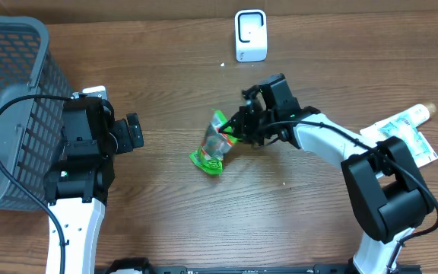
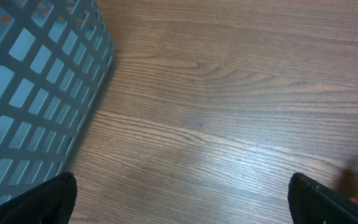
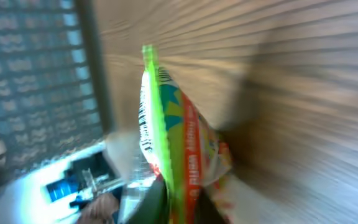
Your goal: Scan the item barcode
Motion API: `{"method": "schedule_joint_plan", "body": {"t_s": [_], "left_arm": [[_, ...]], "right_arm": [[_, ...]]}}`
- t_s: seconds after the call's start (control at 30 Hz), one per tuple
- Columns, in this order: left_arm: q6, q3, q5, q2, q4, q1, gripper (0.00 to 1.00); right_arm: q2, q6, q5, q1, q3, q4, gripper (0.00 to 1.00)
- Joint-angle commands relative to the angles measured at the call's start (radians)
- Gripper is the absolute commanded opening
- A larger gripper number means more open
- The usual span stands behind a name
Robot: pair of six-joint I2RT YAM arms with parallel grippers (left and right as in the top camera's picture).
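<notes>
Nearest the robot, the brown wooden desk point(image 1: 295, 221) lies bare between the two arm bases. On the right side, partly covered by the right arm's elbow, lies a white and blue tube point(image 1: 403, 126) with a pale cap pointing towards the far right.

Further in, the left hand point(image 1: 134, 134) hovers over the desk just beside the grey mesh basket point(image 1: 21, 122), its jaws spread wide. In the left wrist view its two dark fingers point(image 2: 48, 202) sit at the bottom corners with only wood grain between them, and the basket wall fills the upper left.

Level with it, near the middle of the desk, is the green snack pouch point(image 1: 211, 148). It is tilted, its lower end down by the desk surface and its upper end at the tips of the right hand point(image 1: 233, 134), which reaches in from the right. The right wrist view is blurred, but the pouch stands edge-on straight ahead of the camera, rising from between the fingers, so the right hand appears to be pinching the pouch by one end. A black-and-white barcode point(image 3: 144, 127) shows along the pouch's left face in that view, beside the bright green seam and the orange print.

Farthest off, at the far edge of the desk and well apart from the pouch, stands a small white scanner point(image 1: 250, 34). A tiny white speck point(image 1: 222, 65) lies on the wood near it
</notes>
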Motion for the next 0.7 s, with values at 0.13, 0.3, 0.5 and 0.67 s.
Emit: {"method": "schedule_joint_plan", "body": {"t_s": [0.13,0.3,0.5,0.67], "left_arm": [[0.014,0.003,-0.009,-0.006,0.003,0.004,1.0],[0.014,0.003,-0.009,-0.006,0.003,0.004,1.0],[0.014,0.003,-0.009,-0.006,0.003,0.004,1.0],[0.014,0.003,-0.009,-0.006,0.003,0.004,1.0]], "right_arm": [[-0.011,-0.209,0.199,-0.051,0.033,-0.164,0.5],[-0.015,-0.386,0.284,-0.105,0.207,-0.423,1.0],[-0.016,-0.513,0.382,-0.091,0.483,-0.772,1.0],[-0.016,-0.511,0.255,-0.043,0.546,-0.909,1.0]]}}
